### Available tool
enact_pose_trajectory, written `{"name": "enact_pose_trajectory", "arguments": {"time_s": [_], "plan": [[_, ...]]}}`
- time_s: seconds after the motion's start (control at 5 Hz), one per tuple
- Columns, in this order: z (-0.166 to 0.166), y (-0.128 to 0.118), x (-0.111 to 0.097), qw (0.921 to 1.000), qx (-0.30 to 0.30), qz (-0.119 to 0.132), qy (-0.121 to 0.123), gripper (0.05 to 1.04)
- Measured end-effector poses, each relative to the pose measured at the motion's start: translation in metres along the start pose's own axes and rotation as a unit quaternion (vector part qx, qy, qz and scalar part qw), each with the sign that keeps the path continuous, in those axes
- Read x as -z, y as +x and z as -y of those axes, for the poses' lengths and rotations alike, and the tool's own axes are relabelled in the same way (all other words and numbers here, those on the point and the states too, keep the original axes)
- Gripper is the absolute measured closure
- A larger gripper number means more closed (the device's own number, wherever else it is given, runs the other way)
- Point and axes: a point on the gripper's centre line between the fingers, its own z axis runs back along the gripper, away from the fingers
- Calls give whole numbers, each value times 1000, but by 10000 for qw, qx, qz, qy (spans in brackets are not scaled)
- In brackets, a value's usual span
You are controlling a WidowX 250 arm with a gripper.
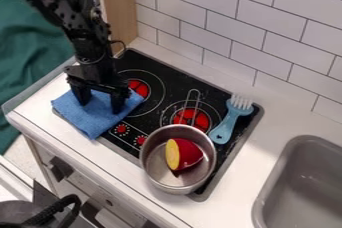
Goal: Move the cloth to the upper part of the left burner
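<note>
Arm [83,37] in from upper left; end effector [100,99] downward, fingers [118,103] apart.

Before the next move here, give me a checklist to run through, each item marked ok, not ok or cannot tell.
1. Black two-finger gripper positioned over the blue fabric cloth: ok.
2. Gripper's fingers spread apart, ready to close: ok.
3. Both fingertips deep enough to pinch the fabric: cannot tell.
4. Round silver metal pot and light-blue toy fork with pale tines away from the left burner with its red centre: ok; both are farther right.
5. Cloth on the upper part of the left burner: not ok; it lies across the black stove's front left corner and the white counter.
</note>
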Motion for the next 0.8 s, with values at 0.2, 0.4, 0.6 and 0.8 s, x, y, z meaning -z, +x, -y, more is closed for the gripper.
{"name": "enact_pose_trajectory", "arguments": {"time_s": [0.2,0.4,0.6,0.8], "plan": [[8,8,5,9999,-83,-2,-120,81],[19,21,6,9996,-9,118,-252,81],[44,46,7,9986,142,290,-407,82],[69,71,5,9973,446,390,-436,83]]}}
